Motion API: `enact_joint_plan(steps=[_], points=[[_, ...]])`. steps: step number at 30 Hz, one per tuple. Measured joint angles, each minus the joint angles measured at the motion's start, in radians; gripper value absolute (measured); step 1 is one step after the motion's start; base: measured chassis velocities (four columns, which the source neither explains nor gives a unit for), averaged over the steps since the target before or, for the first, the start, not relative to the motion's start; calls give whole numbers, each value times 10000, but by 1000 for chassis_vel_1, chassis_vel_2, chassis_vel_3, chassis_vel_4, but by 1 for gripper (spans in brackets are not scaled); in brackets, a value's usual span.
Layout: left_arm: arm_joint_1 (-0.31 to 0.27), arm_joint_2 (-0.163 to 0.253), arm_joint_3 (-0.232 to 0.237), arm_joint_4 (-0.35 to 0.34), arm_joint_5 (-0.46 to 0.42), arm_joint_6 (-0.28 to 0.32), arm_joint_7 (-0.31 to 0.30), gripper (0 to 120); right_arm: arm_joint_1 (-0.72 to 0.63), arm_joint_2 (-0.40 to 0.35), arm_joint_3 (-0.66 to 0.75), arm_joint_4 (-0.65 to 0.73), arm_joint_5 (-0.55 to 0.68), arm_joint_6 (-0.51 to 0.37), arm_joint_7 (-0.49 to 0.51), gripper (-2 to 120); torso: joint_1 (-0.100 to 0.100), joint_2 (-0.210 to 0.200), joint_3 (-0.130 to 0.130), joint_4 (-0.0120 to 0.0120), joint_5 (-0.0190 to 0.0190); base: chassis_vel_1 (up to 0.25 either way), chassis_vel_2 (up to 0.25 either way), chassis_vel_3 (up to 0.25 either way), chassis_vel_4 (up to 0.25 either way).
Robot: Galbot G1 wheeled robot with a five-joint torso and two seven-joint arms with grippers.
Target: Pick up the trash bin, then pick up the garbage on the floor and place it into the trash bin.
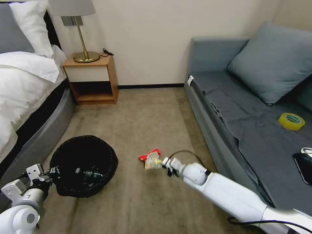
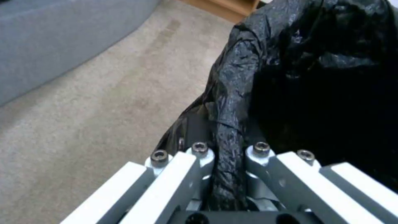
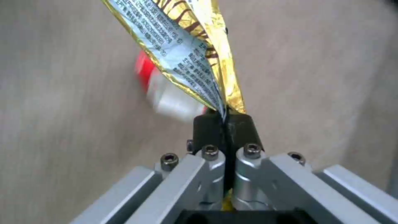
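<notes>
Left gripper [image 2: 227, 174] clamps the trash bin [image 1: 84, 165] rim — right gripper [image 3: 226, 124] pinches gold wrapper [image 3: 186, 53], print unreadable.

Right end effector [image 1: 161, 161] gripping snack wrapper [image 1: 152, 161] beside trash bin [image 1: 84, 165]

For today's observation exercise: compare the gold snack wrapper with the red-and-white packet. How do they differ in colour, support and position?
Colour: the snack wrapper is gold foil with a printed pale panel; the red-and-white packet is red and white.
Support: the wrapper is pinched in the right gripper; the packet lies loose on the carpet.
Position: the wrapper hangs above the carpet; the packet rests on it, just beyond the wrapper.
Shared: both are small litter outside the trash bin, whose rim the left gripper grips.
</notes>
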State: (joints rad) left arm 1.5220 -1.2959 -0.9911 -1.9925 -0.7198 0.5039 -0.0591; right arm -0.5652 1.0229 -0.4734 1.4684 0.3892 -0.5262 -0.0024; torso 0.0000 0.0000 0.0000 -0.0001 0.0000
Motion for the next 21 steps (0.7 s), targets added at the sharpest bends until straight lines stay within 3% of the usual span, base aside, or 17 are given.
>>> enact_joint_plan(steps=[12, 17, 21], points=[[-242, 54, 768, -138, 238, 269, -99, 4, 1068, 0, 377, 2698, 2672, 614, 1515, 0, 0, 0, 0, 0, 0, 0, 0, 0, 0], [-249, 42, 903, -191, 345, 292, -116, 4, 1762, 56, -431, 4197, 4559, 687, 2013, 0, 0, 1, 0, 1, -1, 0, 0, 0, 0], [-251, 43, 962, -190, 371, 294, -113, 4, 2117, 169, -1210, 4751, 5231, 841, 2093, 0, 0, 1, -1, 2, -2, 0, 0, 0, 0]])
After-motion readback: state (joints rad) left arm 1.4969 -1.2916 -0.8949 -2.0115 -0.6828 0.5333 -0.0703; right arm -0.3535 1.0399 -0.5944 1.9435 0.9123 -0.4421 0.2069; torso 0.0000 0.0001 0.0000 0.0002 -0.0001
